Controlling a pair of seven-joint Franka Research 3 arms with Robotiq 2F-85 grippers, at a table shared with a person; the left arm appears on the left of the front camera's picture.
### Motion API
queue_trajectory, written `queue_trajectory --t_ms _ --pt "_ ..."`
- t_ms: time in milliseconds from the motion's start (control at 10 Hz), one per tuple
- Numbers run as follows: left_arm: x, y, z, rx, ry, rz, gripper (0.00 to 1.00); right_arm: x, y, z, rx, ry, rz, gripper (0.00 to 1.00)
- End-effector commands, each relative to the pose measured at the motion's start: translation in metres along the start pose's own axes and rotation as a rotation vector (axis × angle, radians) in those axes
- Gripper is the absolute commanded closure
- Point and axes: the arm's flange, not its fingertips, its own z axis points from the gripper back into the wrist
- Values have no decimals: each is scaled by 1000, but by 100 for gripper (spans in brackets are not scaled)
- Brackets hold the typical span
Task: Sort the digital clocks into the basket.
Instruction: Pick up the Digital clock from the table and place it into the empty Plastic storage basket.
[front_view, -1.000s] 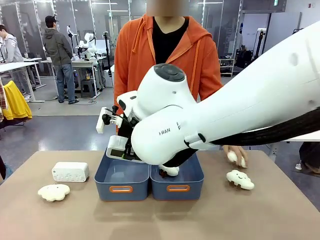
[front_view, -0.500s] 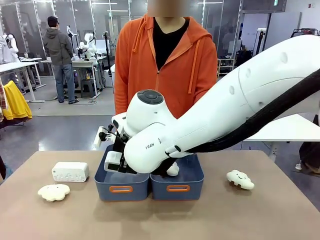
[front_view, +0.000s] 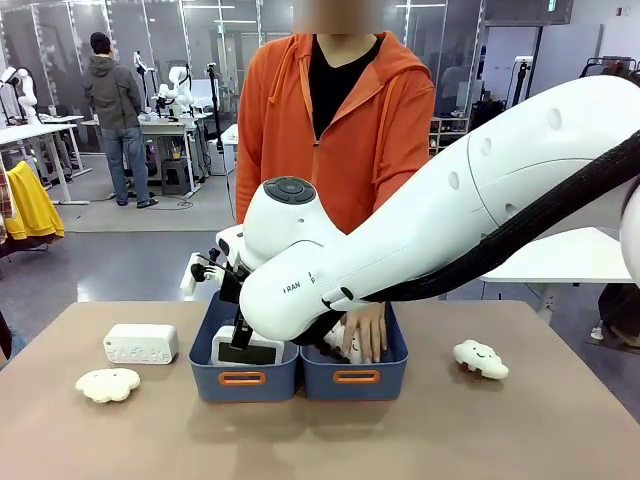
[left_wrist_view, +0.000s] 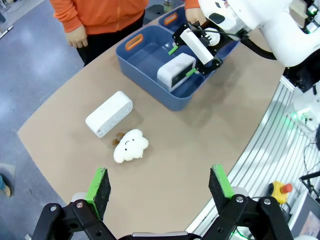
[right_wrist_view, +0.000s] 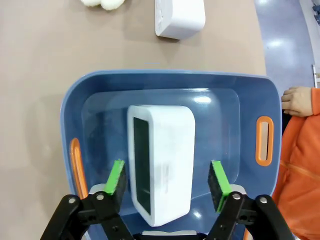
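Screen clock (front_view: 255, 352) lying in left basket (front_view: 243, 379); dotted clock (front_view: 141, 343) on table (front_view: 320, 440), left.

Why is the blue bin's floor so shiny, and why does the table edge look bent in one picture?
Right wrist view: light glints as white patches on the glossy floor of the basket beside the clock. Left wrist view: the wide-angle lens bows the edge of the table. Front view: even light, only soft shadows.

Right arm (front_view: 480, 200): my shell is glossy white and rounded, with small grey lettering.
Joint cap (front_view: 290, 188): a dark grey disc.
Cable (front_view: 540, 225): my thick black sheathed bundle.
Left gripper (left_wrist_view: 160, 184): my black linkage frames, silver screws.
Pads (left_wrist_view: 101, 186): bright green.
Right gripper (right_wrist_view: 167, 178): the same black and green.
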Motion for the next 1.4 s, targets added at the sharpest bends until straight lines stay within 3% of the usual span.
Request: queue_trajectory --t_ms 0,1300 --pt "0 1 2 -23 -12 -16 0 3 5 5 -11 22 -47 0" --pt "0 1 2 -23 -12 -16 0 2 0 3 -1 0 -15 2"
